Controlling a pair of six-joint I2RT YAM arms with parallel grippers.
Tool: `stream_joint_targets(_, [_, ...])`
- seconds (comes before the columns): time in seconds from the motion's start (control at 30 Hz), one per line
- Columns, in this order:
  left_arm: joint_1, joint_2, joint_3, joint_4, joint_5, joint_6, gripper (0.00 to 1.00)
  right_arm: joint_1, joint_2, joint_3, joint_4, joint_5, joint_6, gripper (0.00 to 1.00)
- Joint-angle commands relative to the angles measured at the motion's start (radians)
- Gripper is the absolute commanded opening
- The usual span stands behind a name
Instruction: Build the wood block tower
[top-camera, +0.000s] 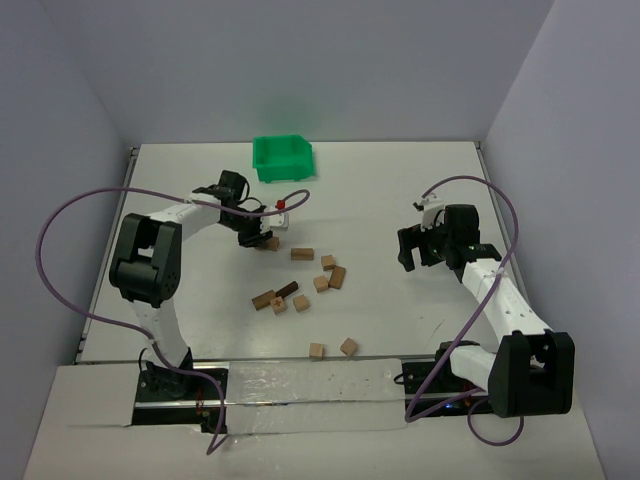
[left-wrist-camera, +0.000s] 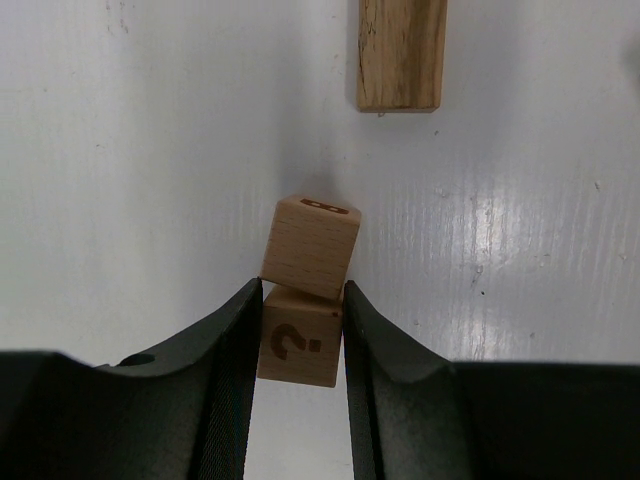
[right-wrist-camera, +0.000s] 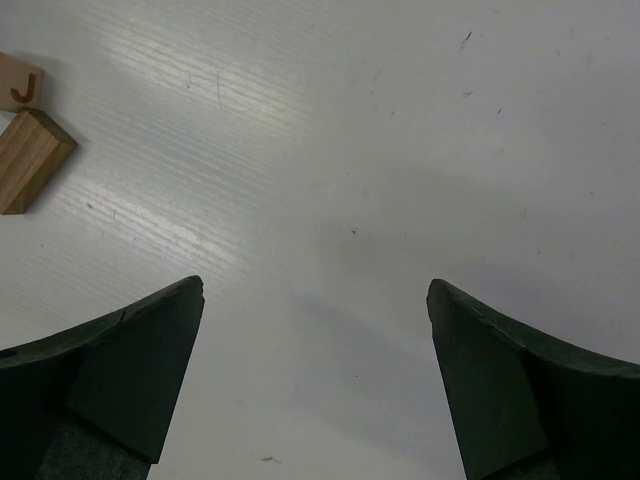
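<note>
While the left gripper (left-wrist-camera: 302, 292) clamps a tan question-mark cube (left-wrist-camera: 298, 348) that touches a second cube (left-wrist-camera: 312, 247) just beyond it, the right gripper (right-wrist-camera: 315, 300) hangs with its jaws wide apart over the table (right-wrist-camera: 400, 150). In the top view, the other wood blocks (top-camera: 321, 283) lie scattered at centre frame. The green bin (top-camera: 282, 158) at upper centre shows only its own green inside.

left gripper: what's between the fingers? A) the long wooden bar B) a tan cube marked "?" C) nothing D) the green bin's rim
B: in the left wrist view the left gripper pinches the "?" cube on both sides.
</note>
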Motion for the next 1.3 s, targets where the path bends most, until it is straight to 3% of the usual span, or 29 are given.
stream_joint_targets(0.0, [0.004,0.002,0.043,-0.016,0.072,0.060,0.07,-0.006,0.007,0.052,0.004,-0.008,-0.010,1.00])
stream_joint_targets(0.4, [0.004,-0.011,0.049,-0.045,0.098,0.118,0.10,-0.006,0.010,0.052,0.002,-0.011,-0.010,1.00])
stream_joint_targets(0.77, [0.004,-0.002,0.055,-0.056,0.110,0.136,0.32,-0.006,0.014,0.053,-0.001,-0.011,-0.008,1.00])
stream_joint_targets(1.27, [0.002,0.027,0.072,-0.082,0.110,0.155,0.44,-0.005,0.017,0.053,-0.004,-0.012,-0.008,1.00])
